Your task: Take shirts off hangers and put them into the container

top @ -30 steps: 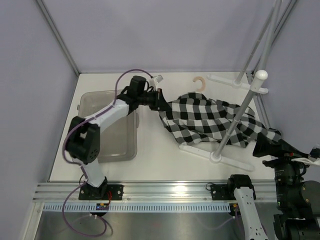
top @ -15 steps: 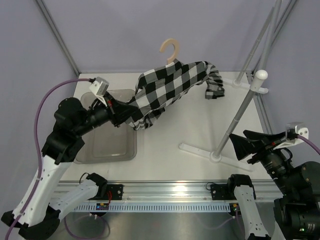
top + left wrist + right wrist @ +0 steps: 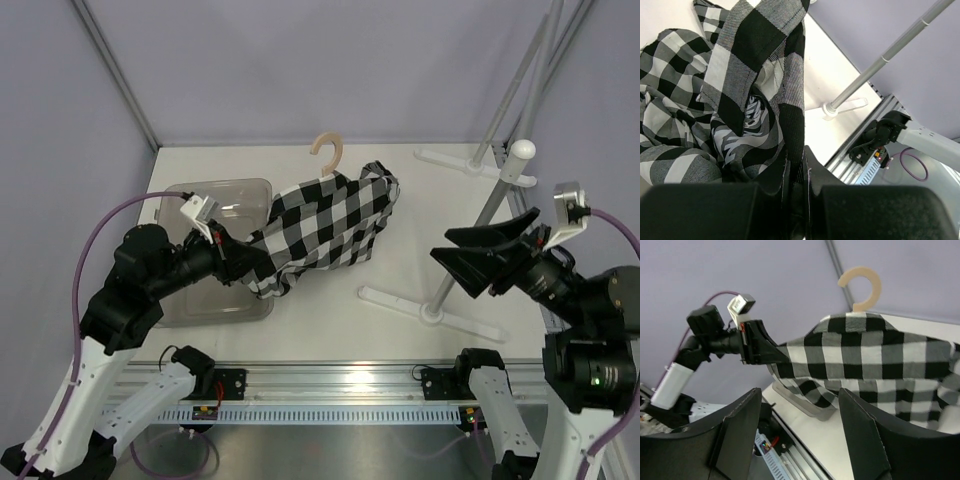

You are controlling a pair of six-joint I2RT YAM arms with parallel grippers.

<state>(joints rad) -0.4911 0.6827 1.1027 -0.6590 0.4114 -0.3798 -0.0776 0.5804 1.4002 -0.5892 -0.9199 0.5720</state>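
The black-and-white check shirt (image 3: 325, 222) hangs in the air on the beige hanger, whose hook (image 3: 328, 151) sticks out above the collar. Its lower left end droops over the right edge of the clear container (image 3: 200, 300). My left gripper (image 3: 238, 258) is shut on that end, pinching a dark fold of cloth (image 3: 792, 125) between its fingers (image 3: 799, 167). My right gripper (image 3: 452, 255) stands open to the right of the shirt, facing it and apart from it. In the right wrist view the shirt (image 3: 880, 355) and hanger hook (image 3: 862, 285) show beyond the open jaws (image 3: 800, 415).
The grey stand pole (image 3: 490, 215) with its white knob (image 3: 523, 150) rises between the shirt and my right arm; its white foot (image 3: 430, 312) lies on the table. The purple cable of the left arm (image 3: 95, 245) loops beside the container.
The shirt, first lying by the stand, was lifted and carried left, then lowered towards the container. My right gripper swung up and left to face it, jaws narrowing a little.
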